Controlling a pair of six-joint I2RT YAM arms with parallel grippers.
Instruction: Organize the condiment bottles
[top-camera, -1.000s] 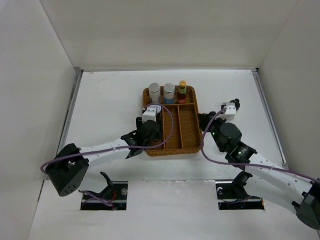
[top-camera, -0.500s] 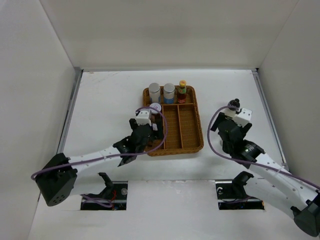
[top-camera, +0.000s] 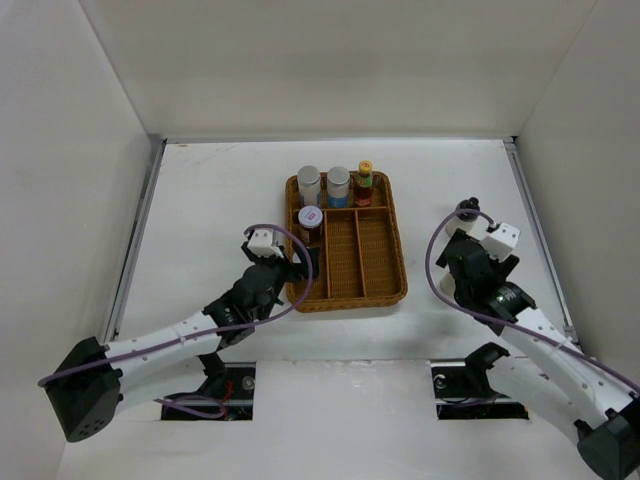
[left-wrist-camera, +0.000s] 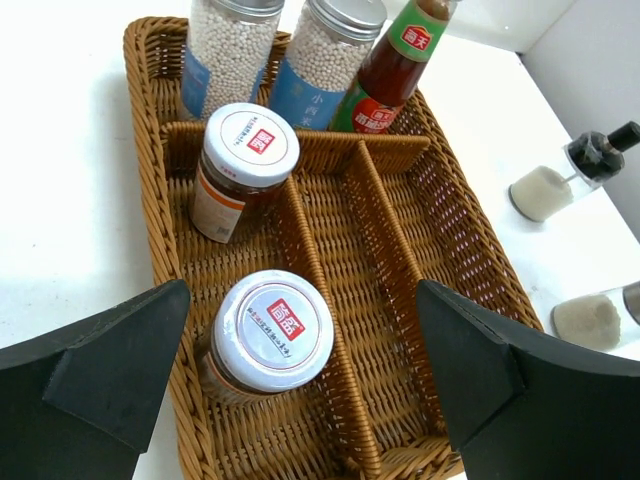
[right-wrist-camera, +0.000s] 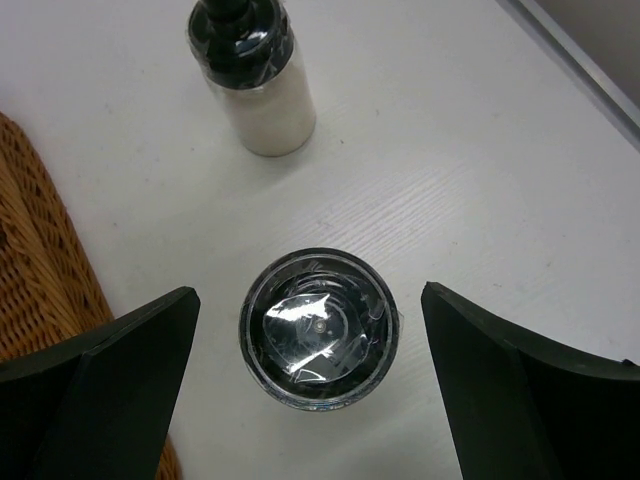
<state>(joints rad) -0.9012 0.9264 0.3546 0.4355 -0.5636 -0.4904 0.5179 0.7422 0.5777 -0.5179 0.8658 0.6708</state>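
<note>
from above, the wicker tray (top-camera: 401, 262) sits on the counter (top-camera: 220, 190). two silver-lidded jars (top-camera: 308, 181) and a yellow-capped sauce bottle (top-camera: 365, 176) line its far compartment, and a white-lidded jar (top-camera: 310, 215) stands in the left lane. the left fingers (top-camera: 288, 270) hover at the tray's left rim, the right fingers (top-camera: 462, 238) over the counter to the tray's right. the left wrist view shows its fingers spread wide and holding nothing, with a nearer white-lidded jar (left-wrist-camera: 272, 330) standing free between them in the left lane. the right wrist view shows those fingers equally wide, touching nothing. a black-lidded jar (right-wrist-camera: 318, 328) stands upright on the counter between them, and a black-topped bottle (right-wrist-camera: 252, 75) stands just beyond.
</note>
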